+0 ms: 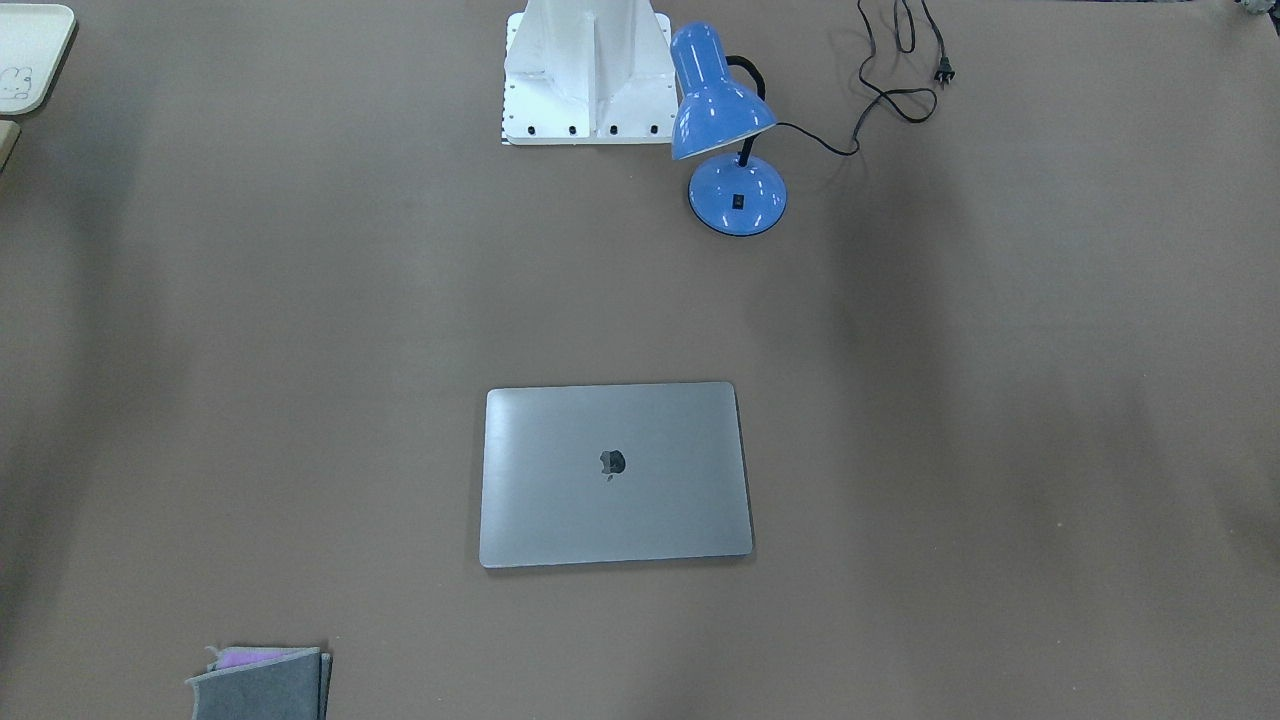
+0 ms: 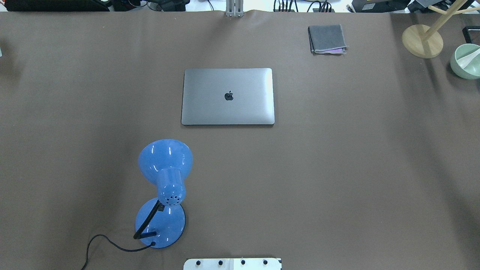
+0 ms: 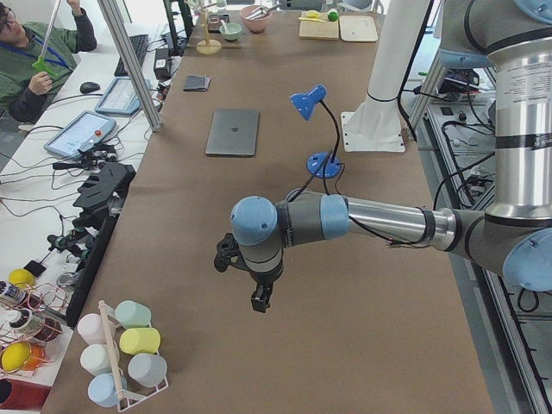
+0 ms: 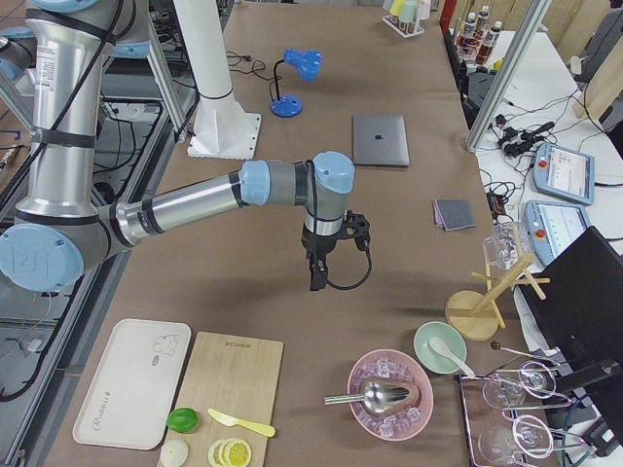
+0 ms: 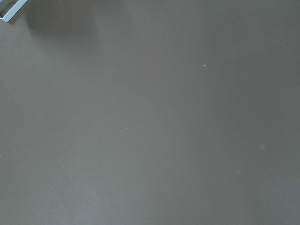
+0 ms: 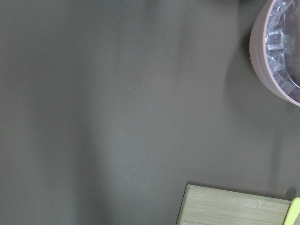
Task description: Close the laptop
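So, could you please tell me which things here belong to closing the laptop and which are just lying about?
Job: laptop, lid already down flat.
Lying about: blue desk lamp, folded grey cloth, mint bowl, wooden stand.

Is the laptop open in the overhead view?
No, the laptop lies flat on the table with its lid down, and no keys or screen show.

One laptop (image 2: 227,96), one blue lamp (image 2: 165,165), one folded grey cloth (image 2: 326,37), one green bowl (image 2: 458,68).
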Controlling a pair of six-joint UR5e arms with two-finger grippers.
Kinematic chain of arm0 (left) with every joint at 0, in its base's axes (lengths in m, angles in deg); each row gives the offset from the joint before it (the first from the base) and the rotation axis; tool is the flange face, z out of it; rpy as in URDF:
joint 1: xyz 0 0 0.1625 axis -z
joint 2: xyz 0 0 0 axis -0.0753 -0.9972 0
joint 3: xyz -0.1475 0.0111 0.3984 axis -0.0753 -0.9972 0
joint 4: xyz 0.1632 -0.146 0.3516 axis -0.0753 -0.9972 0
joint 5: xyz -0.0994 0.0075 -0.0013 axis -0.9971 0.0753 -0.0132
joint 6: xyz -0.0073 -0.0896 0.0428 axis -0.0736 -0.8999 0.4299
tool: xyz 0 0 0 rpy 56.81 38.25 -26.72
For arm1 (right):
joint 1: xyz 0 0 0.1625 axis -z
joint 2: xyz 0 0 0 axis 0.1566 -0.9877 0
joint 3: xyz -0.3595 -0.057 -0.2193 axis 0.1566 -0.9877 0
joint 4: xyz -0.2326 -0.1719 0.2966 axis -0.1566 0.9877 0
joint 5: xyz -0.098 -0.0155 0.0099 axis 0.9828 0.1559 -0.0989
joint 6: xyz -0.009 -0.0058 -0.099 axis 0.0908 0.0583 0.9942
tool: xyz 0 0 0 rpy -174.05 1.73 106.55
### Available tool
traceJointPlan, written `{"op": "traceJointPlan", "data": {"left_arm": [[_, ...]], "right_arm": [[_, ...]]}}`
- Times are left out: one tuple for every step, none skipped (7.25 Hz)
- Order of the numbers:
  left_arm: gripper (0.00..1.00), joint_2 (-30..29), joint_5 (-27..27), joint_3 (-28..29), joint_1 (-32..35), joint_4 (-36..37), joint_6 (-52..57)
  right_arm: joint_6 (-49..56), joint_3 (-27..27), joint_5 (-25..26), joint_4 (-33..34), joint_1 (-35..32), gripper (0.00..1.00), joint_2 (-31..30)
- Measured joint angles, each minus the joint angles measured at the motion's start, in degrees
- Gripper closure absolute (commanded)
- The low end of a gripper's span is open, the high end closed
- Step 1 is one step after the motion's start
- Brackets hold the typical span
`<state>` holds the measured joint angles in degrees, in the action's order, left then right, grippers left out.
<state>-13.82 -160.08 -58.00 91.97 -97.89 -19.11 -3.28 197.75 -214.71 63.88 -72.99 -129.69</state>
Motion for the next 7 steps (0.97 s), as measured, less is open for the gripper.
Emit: {"op": "traceJointPlan", "data": {"left_arm": [[0.02,0.0,0.0,-0.1,0.0,0.0,0.0],[0.02,0.0,0.0,-0.3,0.0,-0.1,0.1],[0.02,0.0,0.1,-0.3,0.0,-0.1,0.2],[0.02,0.0,0.1,-0.2,0.0,-0.2,0.2],[0.02,0.1,0.0,-0.2,0.1,-0.3,0.2],[0.02,0.1,0.0,-0.2,0.1,-0.3,0.2],[0.02,0.1,0.0,-0.2,0.1,-0.3,0.2]], "right_arm": [[0.1,0.0,-0.9,0.0,0.0,0.00,0.0],[0.1,0.0,-1.3,0.0,0.0,0.00,0.0],[0.2,0.0,-1.5,-0.1,0.0,0.00,0.0],[0.2,0.0,-1.5,-0.1,0.1,0.00,0.1],[0.1,-0.1,-1.6,-0.1,0.1,0.00,0.2],[0.1,-0.2,-1.6,-0.1,0.2,0.00,0.3],[0.1,-0.3,-1.6,-0.1,0.3,0.00,0.4]]}}
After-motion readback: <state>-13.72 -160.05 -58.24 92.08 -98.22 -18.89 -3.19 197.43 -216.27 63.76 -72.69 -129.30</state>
